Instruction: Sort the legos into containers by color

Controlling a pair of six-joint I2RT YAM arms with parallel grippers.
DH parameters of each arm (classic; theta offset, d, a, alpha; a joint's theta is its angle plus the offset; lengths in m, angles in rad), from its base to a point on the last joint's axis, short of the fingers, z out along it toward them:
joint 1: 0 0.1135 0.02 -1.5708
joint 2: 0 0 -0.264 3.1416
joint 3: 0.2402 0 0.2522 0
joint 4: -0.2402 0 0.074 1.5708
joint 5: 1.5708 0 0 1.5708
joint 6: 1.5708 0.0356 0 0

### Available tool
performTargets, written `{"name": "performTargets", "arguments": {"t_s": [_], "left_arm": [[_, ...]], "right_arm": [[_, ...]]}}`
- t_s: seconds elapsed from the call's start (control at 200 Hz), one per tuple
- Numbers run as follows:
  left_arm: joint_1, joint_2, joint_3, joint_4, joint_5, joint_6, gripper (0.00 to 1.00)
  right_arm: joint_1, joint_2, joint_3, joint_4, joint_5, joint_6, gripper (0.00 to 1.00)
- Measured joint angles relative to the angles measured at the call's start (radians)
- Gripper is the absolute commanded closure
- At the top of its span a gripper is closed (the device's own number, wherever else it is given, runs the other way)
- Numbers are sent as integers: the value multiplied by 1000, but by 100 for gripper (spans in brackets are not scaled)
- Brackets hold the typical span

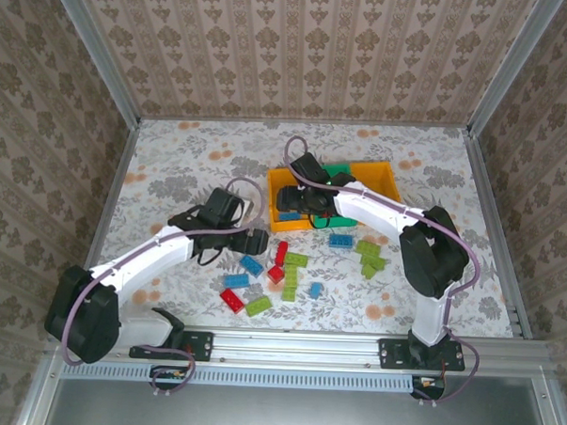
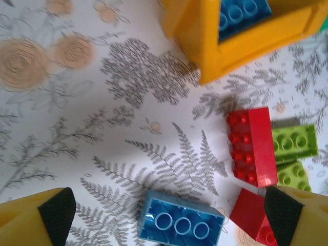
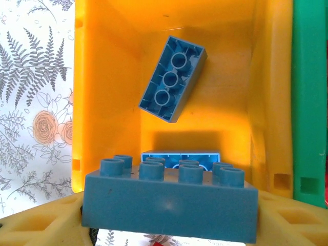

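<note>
right gripper: jaws clamped on blue brick over orange bin, two blue legos inside | left gripper: jaws wide above loose blue lego, apparently clear of it | red lego beside

yel bin top open, 2 blue bricks inside | grn bin right beside | table other side free

tabletop: white, grey ferns, peach roses | walls: beige damask | bin orange-yellow, green bin at its 3 o'clock | held brick blue | loose bricks: red, blue, light green | left tool: yellow, black pads
</note>
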Motion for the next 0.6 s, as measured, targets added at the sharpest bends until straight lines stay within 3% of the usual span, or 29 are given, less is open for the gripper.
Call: {"name": "performTargets", "arguments": {"t_s": [0.6], "left_arm": [[-106,4,-64,-19,-27,67,3]], "right_arm": [[-1,5,1,0,-1,3,22]]}}
